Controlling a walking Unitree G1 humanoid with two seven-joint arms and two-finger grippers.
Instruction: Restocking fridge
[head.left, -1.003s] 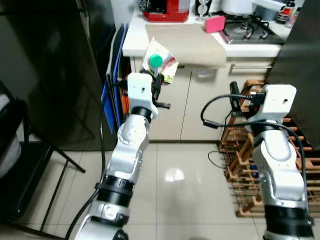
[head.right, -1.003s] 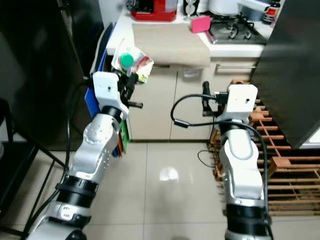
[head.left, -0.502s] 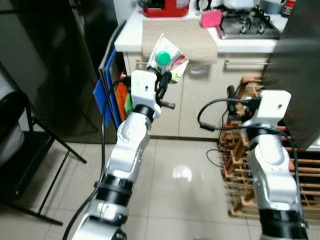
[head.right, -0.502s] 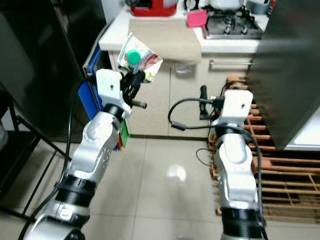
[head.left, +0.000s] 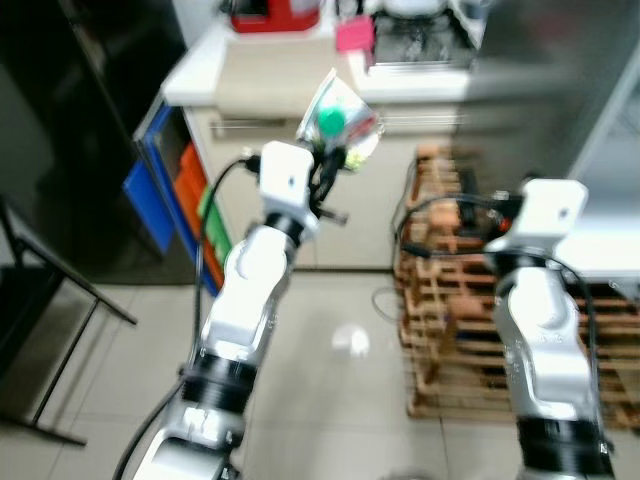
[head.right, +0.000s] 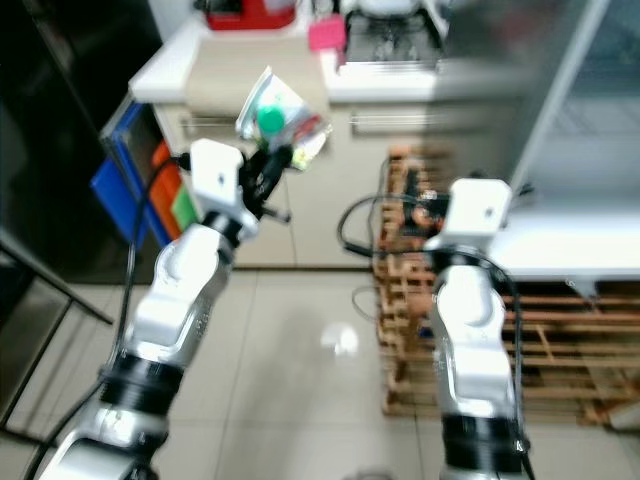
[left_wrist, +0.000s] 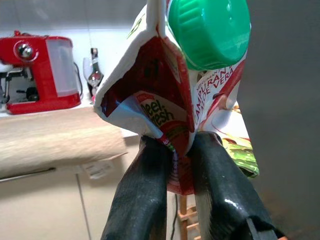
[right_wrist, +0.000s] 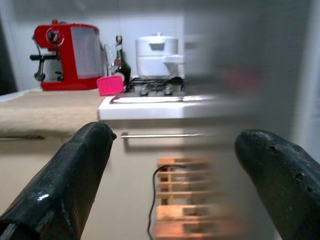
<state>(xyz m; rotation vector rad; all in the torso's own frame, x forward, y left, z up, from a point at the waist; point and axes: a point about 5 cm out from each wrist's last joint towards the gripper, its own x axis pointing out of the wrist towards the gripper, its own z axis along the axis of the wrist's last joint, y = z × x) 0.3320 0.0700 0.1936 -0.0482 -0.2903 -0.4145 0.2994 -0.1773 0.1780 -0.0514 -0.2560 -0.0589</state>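
left hand (left_wrist: 172, 165) pinching green-capped carton (left_wrist: 175, 95) | right hand (right_wrist: 175, 175) spread wide, holding nothing, faces stove (right_wrist: 155, 89)

Head views look down over both arms; wrist views face the counter (right_wrist: 150, 107) level.

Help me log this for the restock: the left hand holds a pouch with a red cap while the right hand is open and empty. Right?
Not quite: the cap is green, as the left wrist view shows. The left hand does hold the pouch, and the right hand is open and empty.
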